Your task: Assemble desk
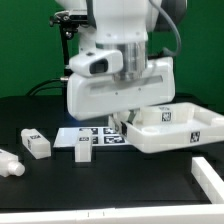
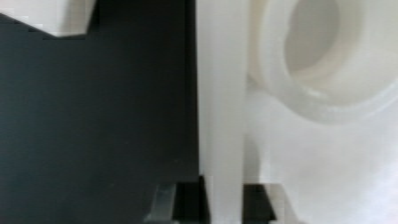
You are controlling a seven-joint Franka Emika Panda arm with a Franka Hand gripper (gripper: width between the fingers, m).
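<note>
in the exterior view the white tabletop panel [image 1: 178, 128] is being lifted off the black table right of the frame's middle, rim upward, its left corner at the edge of the marker board [image 1: 97, 134]. the gripper [image 1: 124, 122] holds that corner of the panel. in the wrist view its dark fingers [image 2: 185, 200] stand on either side of the panel's rim wall [image 2: 221, 100], closed narrowly on it, with a round corner socket [image 2: 329, 50] just beside the wall. toward the exterior view's left, a tagged block leg [image 1: 82, 150] lies at the marker board's lower edge, a second leg [image 1: 35, 143] lies farther left, and a third white piece [image 1: 8, 163] is cut by the frame's edge.
</note>
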